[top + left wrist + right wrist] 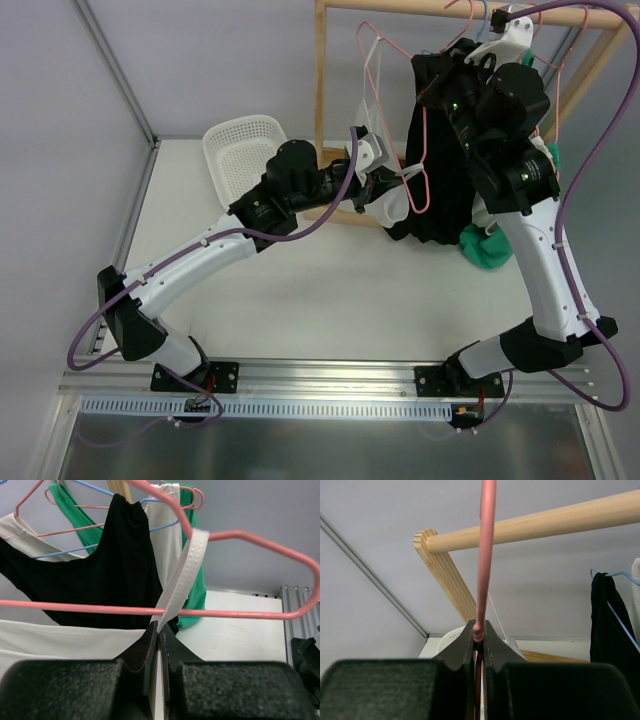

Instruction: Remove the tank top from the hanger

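The left gripper (159, 636) is clamped on the strap (186, 572) of the white fabric tank top (55, 641), looped over the pink wire hanger (225, 613). The right gripper (479, 632) pinches that hanger's wire near the round wooden rail (545, 524).

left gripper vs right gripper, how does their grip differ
The left gripper pinches a flat white strap; the right gripper pinches a thin pink hanger wire. The left gripper's strap slants rightward; the right gripper's wire runs straight up. Both are shut.

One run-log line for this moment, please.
left gripper shut on white strap | right gripper shut on pink hanger | strap over hanger
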Available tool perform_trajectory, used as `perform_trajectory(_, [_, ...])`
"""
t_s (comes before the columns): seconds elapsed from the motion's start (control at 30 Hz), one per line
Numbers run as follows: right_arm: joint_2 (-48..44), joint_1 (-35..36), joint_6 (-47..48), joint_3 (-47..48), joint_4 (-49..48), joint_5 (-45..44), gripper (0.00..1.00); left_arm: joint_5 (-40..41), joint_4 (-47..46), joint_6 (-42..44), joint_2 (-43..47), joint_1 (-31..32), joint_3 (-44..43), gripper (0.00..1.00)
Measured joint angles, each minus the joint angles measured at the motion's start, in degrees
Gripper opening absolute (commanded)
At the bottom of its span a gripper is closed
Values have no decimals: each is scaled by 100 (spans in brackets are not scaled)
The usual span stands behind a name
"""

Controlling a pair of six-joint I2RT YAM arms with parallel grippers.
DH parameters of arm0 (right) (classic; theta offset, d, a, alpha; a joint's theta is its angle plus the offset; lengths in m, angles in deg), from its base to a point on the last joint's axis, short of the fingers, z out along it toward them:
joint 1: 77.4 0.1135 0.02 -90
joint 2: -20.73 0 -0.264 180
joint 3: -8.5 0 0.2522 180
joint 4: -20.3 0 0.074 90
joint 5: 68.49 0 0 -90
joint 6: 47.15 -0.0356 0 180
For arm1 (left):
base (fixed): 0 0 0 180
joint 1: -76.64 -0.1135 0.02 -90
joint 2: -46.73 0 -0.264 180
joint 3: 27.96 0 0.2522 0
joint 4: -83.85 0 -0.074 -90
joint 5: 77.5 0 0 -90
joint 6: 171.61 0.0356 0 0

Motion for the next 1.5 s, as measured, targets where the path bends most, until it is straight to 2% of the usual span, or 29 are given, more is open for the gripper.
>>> perform_trajectory(0.23, [-33,0,146,-111,-55,-101,0,96,177,-310,44,214,-236,0])
perform_trajectory(0.67, [-208,24,487,-662,-289,-315,0,251,494,-588,702,785,-280,0])
perform_trajectory(1.17, [-275,219,675,-824,-516,-667,0,236,601,-791,70,1390,-745,0])
perform_trajectory(1.27, [-275,219,732,-820,-516,-702,0,219,551,-881,170,1429,-444,0])
perform_trajectory(1.5, [-369,221,767,-800,-452,-697,0,389,636,-1064,997,1464,1145,0])
